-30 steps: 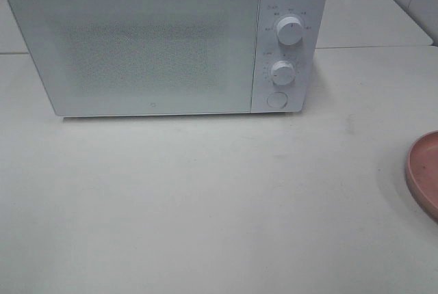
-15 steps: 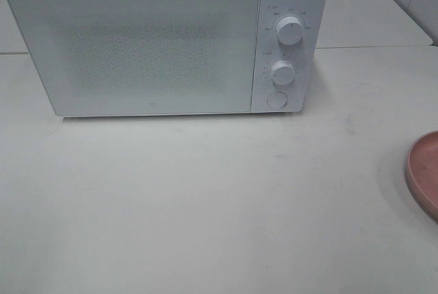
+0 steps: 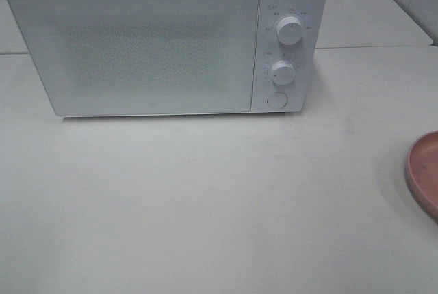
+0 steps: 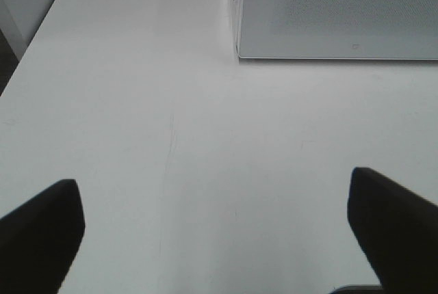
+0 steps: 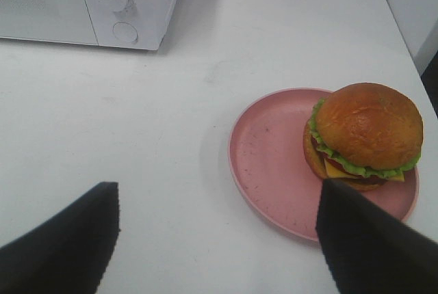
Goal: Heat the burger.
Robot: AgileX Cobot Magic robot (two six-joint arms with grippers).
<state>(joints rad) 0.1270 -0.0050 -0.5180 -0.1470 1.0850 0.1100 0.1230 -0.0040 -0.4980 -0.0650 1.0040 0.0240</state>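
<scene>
Both hands are wide open and empty. The right hand should descend around the burger on the pink plate, squeezing gently.

No text can be read anywhere. Small grey markings ring the upper knob and the lower knob on the microwave control panel, too blurred to make out. A tiny mark sits at 6 o'clock on the door, also illegible.
</scene>
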